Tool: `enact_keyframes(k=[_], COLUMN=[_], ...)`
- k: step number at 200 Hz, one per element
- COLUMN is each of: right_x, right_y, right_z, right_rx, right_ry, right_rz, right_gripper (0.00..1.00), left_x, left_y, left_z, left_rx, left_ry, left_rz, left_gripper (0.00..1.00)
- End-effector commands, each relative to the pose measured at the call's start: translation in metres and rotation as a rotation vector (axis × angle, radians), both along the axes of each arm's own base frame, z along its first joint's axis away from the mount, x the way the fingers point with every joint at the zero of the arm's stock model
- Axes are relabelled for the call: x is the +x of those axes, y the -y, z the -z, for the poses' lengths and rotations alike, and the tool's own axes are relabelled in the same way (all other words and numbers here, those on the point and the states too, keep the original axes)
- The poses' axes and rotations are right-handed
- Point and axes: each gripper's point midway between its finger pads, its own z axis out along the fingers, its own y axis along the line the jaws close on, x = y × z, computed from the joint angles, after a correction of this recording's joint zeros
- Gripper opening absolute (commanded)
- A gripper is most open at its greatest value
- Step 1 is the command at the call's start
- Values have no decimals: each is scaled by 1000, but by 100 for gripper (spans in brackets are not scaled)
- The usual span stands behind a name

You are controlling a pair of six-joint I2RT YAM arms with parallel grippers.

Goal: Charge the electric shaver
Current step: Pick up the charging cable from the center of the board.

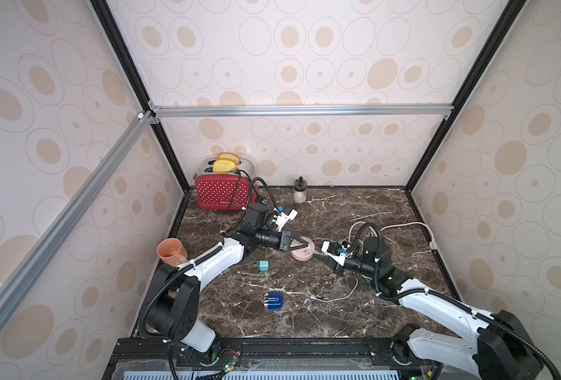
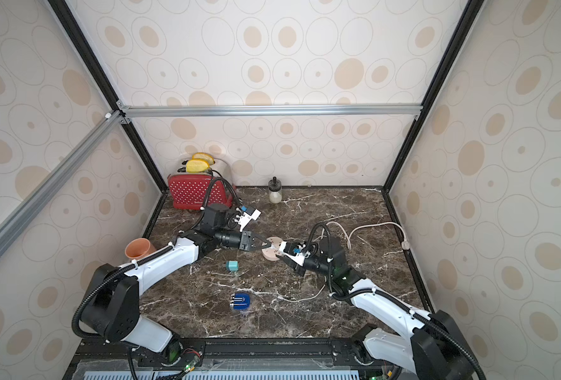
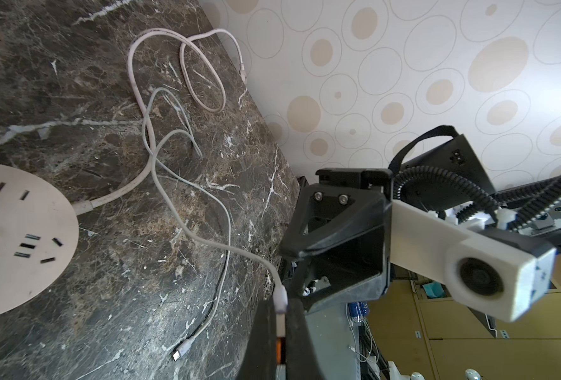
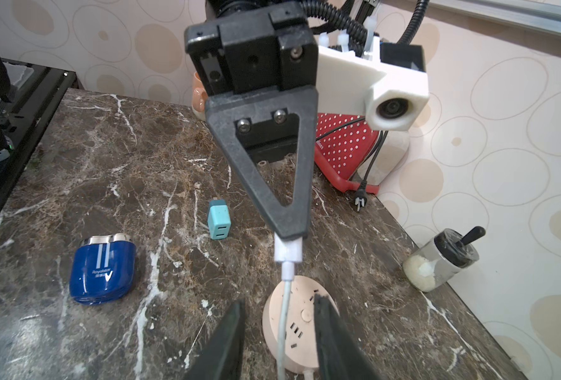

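Oval-patterned wallpaper closes in a dark, white-veined marble desk point(image 1: 355, 316) on three sides. Nearest the front edge, at about 7 o'clock from the desk's middle, the electric shaver point(image 1: 273, 301) lies flat and alone, its silver-striped end turned toward 9 o'clock. Farther in, near 9 o'clock, a teal plug adapter point(image 1: 262, 265) sits by itself. Close to the middle rests a round pink power strip point(image 1: 300, 256), and both arms meet above it. The left gripper point(image 1: 310, 245) reaches in from 9 o'clock, its jaws pinched shut on the white USB plug point(image 4: 288, 250) of a charging cable point(image 3: 187, 227), whose other end lies loose on the desk. The right gripper point(image 4: 277, 311) comes from 4 o'clock with jaws parted. The cable runs between them and seems to touch neither, though the view is tight. An orange mug point(image 1: 171, 251) stands at the 9 o'clock edge. Farthest back, a red dotted toaster point(image 1: 223, 195) holds 11 o'clock and a small glass jar point(image 1: 300, 192) 12 o'clock.
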Motion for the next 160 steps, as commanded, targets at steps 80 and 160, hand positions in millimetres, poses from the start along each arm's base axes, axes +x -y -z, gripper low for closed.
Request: enact_keyframes(k=[80,160], right_x=[9,16], right_y=[-13,-19], right_z=[-24,-19], right_rx=[85,79], right_ry=[93,72], right_rz=[16,29], right_gripper=[20,17], left_x=[-1,-5], left_y=[2,0], left_z=[-8,-8], left_rx=[-5,2], left_ry=[-23,-13], left_rz=[62,60], left_gripper=[0,0])
